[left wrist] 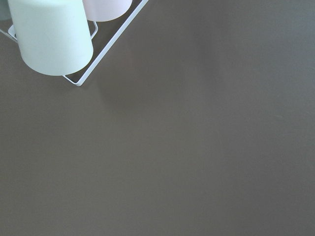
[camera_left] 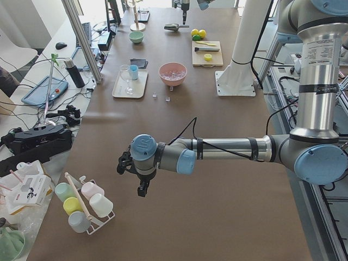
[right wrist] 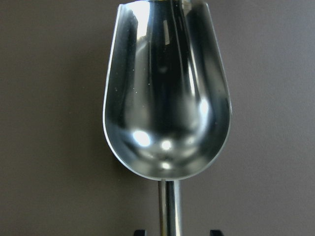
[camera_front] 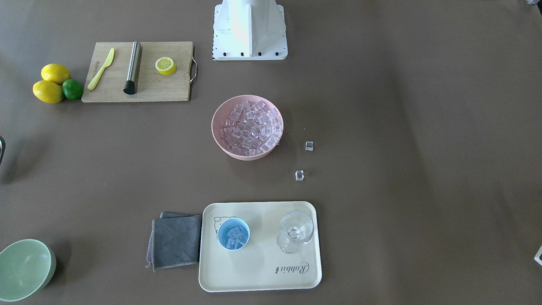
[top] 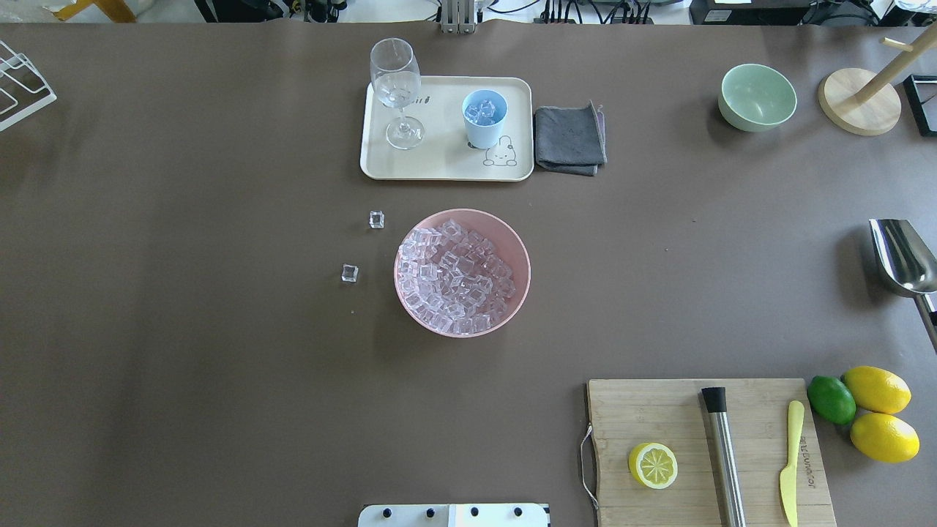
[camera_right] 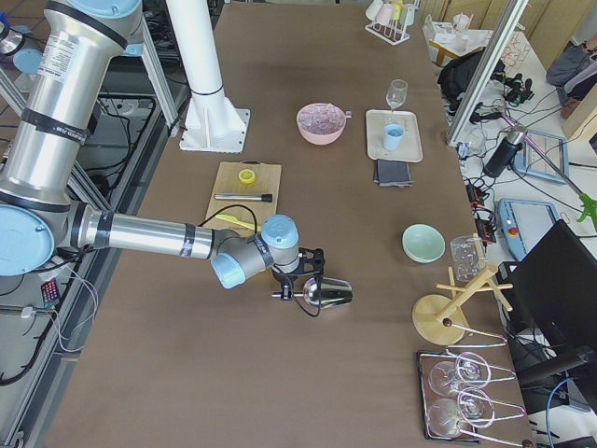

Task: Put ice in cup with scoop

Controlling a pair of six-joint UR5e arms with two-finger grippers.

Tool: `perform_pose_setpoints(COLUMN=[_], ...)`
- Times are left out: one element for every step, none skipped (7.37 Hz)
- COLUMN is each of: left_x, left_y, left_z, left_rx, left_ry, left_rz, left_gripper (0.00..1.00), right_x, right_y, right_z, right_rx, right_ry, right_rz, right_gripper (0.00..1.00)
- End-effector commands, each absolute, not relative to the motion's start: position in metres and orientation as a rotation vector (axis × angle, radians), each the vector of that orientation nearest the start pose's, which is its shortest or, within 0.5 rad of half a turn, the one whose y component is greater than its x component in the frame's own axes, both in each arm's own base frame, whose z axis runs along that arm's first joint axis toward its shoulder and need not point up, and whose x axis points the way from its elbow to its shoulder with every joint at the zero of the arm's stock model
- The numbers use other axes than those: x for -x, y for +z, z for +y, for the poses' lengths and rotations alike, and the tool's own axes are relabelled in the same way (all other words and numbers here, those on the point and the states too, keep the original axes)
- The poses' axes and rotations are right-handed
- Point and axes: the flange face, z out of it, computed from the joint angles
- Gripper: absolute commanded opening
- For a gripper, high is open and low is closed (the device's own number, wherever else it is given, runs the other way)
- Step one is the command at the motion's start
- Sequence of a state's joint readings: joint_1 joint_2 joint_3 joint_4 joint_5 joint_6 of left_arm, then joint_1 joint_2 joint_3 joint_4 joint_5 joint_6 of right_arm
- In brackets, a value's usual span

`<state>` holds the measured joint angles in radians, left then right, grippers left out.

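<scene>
Our right fingers [right wrist: 141, 233] are clasping the empty scoop [right wrist: 167, 98], well apart from the cup [top: 484, 130] already holding ice [top: 481, 111]; left fingers [camera_left: 142, 188], empty, but whether open or closed, we cannot tell.

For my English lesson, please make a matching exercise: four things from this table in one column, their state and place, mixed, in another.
1. cup
2. scoop
3. pink bowl
4. wine glass

A. empty, on the tray
B. full of ice, on the bare table
C. empty, far from the tray
D. some ice inside, on the tray

Pairs: 1-D, 2-C, 3-B, 4-A.
</scene>
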<state>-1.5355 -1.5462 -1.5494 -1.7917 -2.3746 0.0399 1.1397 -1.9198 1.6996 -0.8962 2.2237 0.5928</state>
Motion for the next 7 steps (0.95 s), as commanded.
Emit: perform_pose_setpoints(left_x=[0.044,0.044,0.044,0.044,0.044,0.043,0.044], left_y=[0.655,0.656,0.655,0.655,0.655,0.655,0.655], left_z=[-0.494,-0.493,-0.494,-0.494,-0.494,-0.494,-0.495], left_rx=[-0.169,-0.167,-0.169,-0.169,-0.169,-0.168,-0.170], left_ry=[0.142,0.141,0.142,0.142,0.142,0.143,0.142], left_rz=[0.802,0.802,0.802,0.802,0.802,0.802,0.802], left_gripper=[0.99,0.99,0.99,0.99,0.99,0.99,0.99], right_x=[0.086,0.085,0.076,0.059,0.037,0.013,-0.007], right_y=[0.678,0.673,0.660,0.651,0.648,0.644,0.645], right_z=[-0.361,-0.360,-0.363,-0.365,-0.367,-0.368,-0.367], right_rx=[-0.049,-0.036,-0.034,-0.037,-0.081,-0.114,-0.175], right_ry=[0.019,0.017,0.033,0.043,0.024,0.032,-0.038], right_rz=[-0.774,-0.797,-0.836,-0.865,-0.887,-0.904,-0.886], right_gripper=[1.00,1.00,1.00,1.00,1.00,1.00,1.00])
